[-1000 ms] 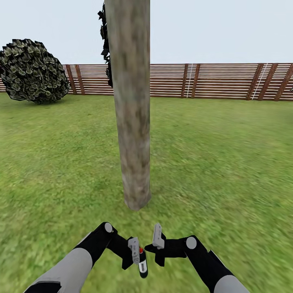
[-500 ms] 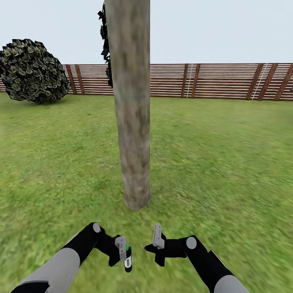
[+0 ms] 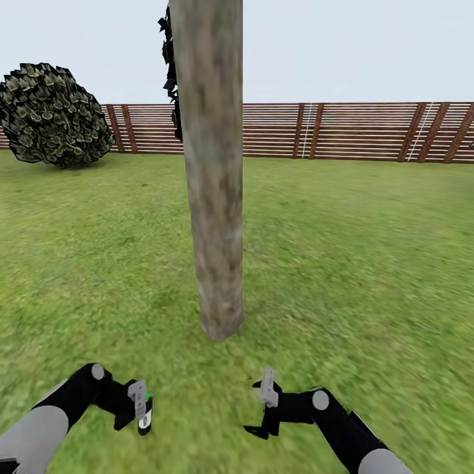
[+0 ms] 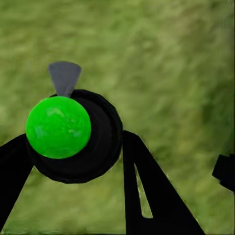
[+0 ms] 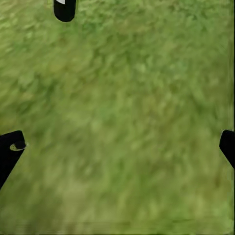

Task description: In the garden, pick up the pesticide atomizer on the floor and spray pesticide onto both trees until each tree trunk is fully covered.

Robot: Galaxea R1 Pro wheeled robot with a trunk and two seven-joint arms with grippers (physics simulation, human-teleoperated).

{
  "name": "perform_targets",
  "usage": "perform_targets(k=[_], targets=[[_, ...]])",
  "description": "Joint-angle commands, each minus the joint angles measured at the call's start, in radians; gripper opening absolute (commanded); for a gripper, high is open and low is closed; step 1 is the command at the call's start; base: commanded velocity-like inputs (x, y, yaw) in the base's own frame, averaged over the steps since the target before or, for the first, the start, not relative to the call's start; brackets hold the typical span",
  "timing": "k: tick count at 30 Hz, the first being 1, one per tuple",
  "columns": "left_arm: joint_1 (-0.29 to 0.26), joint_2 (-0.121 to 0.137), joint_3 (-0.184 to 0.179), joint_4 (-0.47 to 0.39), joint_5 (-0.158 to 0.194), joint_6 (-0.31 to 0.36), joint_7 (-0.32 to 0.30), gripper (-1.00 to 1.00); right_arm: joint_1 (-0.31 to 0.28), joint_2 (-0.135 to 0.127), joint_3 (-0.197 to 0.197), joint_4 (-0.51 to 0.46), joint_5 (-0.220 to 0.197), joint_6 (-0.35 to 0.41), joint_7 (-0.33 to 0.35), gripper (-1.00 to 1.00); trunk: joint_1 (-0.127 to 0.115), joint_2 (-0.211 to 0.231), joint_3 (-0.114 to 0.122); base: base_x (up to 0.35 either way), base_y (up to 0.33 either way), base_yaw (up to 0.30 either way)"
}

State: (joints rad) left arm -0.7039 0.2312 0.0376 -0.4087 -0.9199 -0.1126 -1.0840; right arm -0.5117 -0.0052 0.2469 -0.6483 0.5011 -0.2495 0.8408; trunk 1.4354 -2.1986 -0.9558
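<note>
Atomizer (image 3: 144,416) before tree trunk (image 3: 214,197), bush (image 3: 52,115) beyond

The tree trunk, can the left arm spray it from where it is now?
Probably yes. The left gripper holds the atomizer low over the grass, and nothing stands between it and the tree trunk ahead to its right.
</note>
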Motion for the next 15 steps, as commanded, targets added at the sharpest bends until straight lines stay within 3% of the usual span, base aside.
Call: perform_targets(k=[1,3,5,6,9,11,12,13,14,15], targets=[[0.0,-0.001,0.013,0.003,0.0,-0.008,0.032,-1.0,0.0,-0.021,0.002,0.033,0.006,-0.007,-0.047,1.0,0.0,0.0,-0.001,0.0,0.0,0.0],[0.0,-0.003,0.037,0.007,0.026,-0.004,0.091,-1.0,0.0,-0.048,0.002,0.097,0.003,-0.008,-0.132,1.0,0.0,0.0,-0.001,0.0,0.0,0.0],[0.001,-0.008,0.092,0.022,0.088,0.001,0.188,-1.0,0.001,-0.075,0.002,0.245,-0.002,-0.009,-0.318,1.0,0.0,0.0,-0.001,0.0,0.0,0.0],[0.002,-0.01,0.128,0.044,0.134,0.002,0.247,-1.0,0.001,-0.081,0.001,0.345,-0.01,-0.011,-0.452,1.0,0.0,0.0,-0.001,0.0,0.0,0.0],[0.003,-0.011,0.197,0.09,0.232,0.003,0.363,-1.0,0.002,-0.08,-0.013,0.495,-0.069,-0.02,-0.729,1.0,0.0,0.0,-0.001,0.0,0.0,0.0],[0.003,-0.014,0.244,0.11,0.316,0.014,0.47,-1.0,0.005,-0.073,-0.023,0.554,-0.197,-0.054,-0.93,1.0,0.0,0.0,-0.001,0.0,0.0,0.0],[0.003,-0.016,0.249,0.111,0.329,0.022,0.485,-1.0,0.005,-0.072,-0.024,0.559,-0.225,-0.062,-0.951,1.0,0.0,0.0,-0.001,0.0,0.0,0.0],[0.003,-0.026,0.26,0.113,0.365,0.066,0.523,-1.0,0.006,-0.071,-0.026,0.569,-0.315,-0.086,-0.991,1.0,0.0,0.0,-0.001,0.0,0.0,0.0],[0.003,-0.045,0.266,0.108,0.408,0.17,0.55,-1.0,0.01,-0.072,-0.027,0.575,-0.444,-0.125,-1.015,1.0,0.0,0.0,-0.001,0.0,0.0,0.0],[0.003,-0.049,0.267,0.106,0.417,0.202,0.554,-1.0,0.013,-0.072,-0.026,0.576,-0.475,-0.137,-1.018,1.0,0.0,0.0,-0.001,0.0,0.0,0.0]])
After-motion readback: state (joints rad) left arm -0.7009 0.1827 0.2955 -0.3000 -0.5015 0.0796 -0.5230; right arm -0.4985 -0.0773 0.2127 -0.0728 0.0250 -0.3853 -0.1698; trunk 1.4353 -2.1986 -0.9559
